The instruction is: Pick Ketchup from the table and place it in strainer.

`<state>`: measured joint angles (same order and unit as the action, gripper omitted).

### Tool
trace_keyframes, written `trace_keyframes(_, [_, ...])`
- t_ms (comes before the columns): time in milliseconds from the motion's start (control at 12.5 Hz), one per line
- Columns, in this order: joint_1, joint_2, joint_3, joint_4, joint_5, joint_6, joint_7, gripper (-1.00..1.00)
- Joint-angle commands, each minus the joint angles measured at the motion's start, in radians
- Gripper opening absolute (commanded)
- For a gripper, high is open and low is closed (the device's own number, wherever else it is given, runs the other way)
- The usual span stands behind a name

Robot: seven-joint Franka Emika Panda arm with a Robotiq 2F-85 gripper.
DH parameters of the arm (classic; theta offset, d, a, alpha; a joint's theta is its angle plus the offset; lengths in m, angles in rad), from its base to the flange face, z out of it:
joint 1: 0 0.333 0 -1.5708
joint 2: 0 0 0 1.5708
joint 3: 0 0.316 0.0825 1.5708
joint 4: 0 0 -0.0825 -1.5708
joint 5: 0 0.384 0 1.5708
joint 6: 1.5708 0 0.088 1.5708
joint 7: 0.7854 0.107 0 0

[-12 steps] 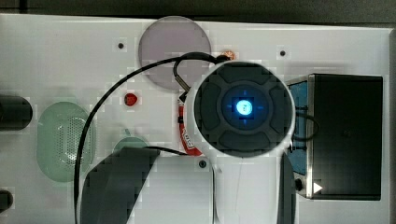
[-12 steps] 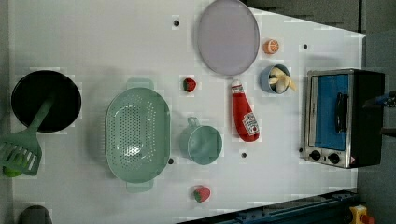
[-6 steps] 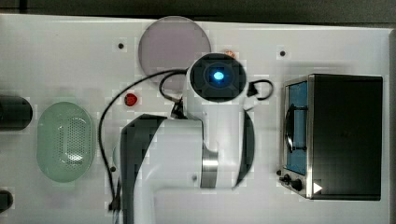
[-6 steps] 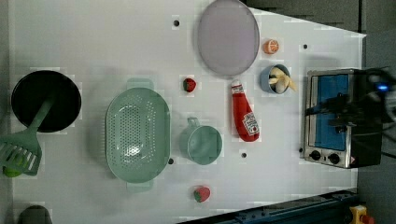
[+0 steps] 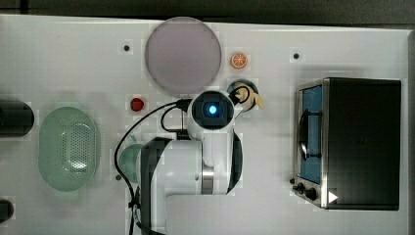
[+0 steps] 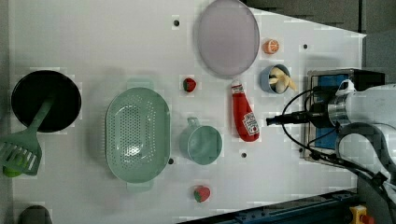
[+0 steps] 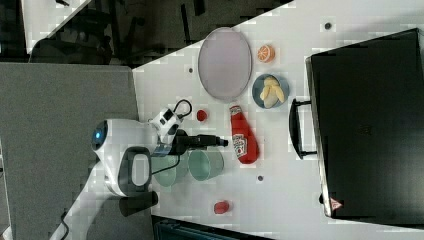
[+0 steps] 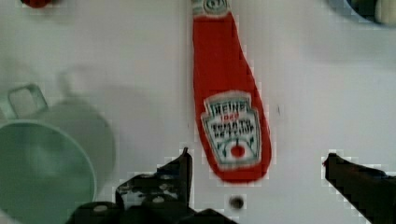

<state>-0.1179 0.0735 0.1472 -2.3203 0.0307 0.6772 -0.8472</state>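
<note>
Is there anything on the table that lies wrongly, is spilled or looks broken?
Only the ketchup is off its base: it lies flat on the table, beside the teal cup. No spill or damage is visible. The strainer sits upright, with nothing visible in it. The gripper is open over the bottle's base end.

- A flat white tabletop (image 6: 116, 42) with small dark round holes (image 6: 176, 22) dotted over it spreads under even, soft light.
- Along the top view's upper edge, a dark strip of floor (image 5: 293, 12) borders the table.
- At the right view's left, a grey matte panel (image 7: 55, 130) stands beside the table, with dark, shadowy furniture (image 7: 125, 30) above it.
</note>
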Motion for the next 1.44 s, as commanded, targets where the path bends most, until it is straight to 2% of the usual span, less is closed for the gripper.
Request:
trace_keyframes(80, [0.004,-0.013,0.004,-0.05,-0.006,0.144,-0.092,1.0])
trace_keyframes(720, [0.006,0.224,-0.001,-0.065,-0.019,0.321,-0.09,1.0])
trace_keyframes(1040, [0.006,0.29,-0.009,-0.064,-0.02,0.394,-0.089,1.0])
trace_keyframes(1120, [0.006,0.292,-0.01,-0.066,-0.02,0.394,-0.089,0.92])
trace_keyframes(1280, [0.006,0.291,-0.011,-0.064,-0.02,0.394,-0.089,0.43])
trace_keyframes(1360, [0.006,0.285,-0.01,-0.061,-0.02,0.39,-0.089,0.24])
trace_keyframes(1440, [0.006,0.272,-0.009,-0.054,-0.02,0.386,-0.088,0.24])
